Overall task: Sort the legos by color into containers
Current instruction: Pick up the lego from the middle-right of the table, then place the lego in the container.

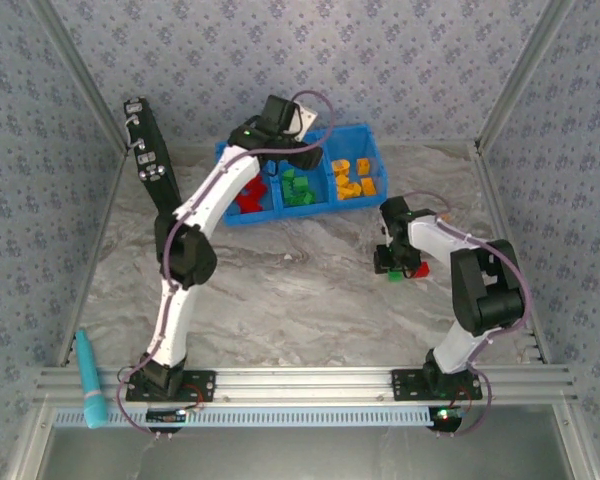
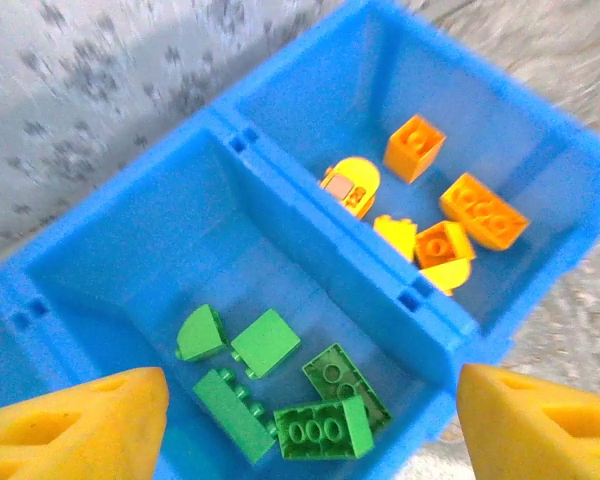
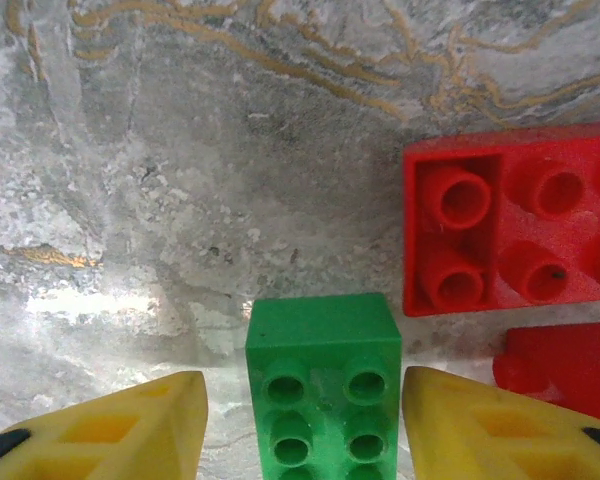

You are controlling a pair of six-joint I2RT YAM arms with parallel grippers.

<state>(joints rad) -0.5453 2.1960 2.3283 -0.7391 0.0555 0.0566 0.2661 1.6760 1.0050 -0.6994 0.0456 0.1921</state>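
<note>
Over the blue tray (image 1: 372, 132), at the far side of the table (image 1: 300, 285), my left gripper (image 2: 310, 425) is hovering with its yellow fingers (image 2: 75, 420) spread wide and nothing between them. Beneath it, green legos (image 2: 280, 395) are lying in the middle compartment (image 2: 130, 250) and orange-yellow legos (image 2: 445, 215) in the one to its right. From the top camera I am also seeing red legos (image 1: 248, 196) in the left compartment.

On the right of the table, my right gripper (image 3: 305, 430) is pointing down and straddling a green brick (image 3: 323, 385) that is lying studs up on the bare top. Its jaws are standing partly open. One finger is sitting right at the brick's edge, while a strip of table is showing on the other side, so it is not clamping the brick. A large red brick (image 3: 510, 225) and a second red brick (image 3: 560, 365) are lying just beside the green one.
</note>
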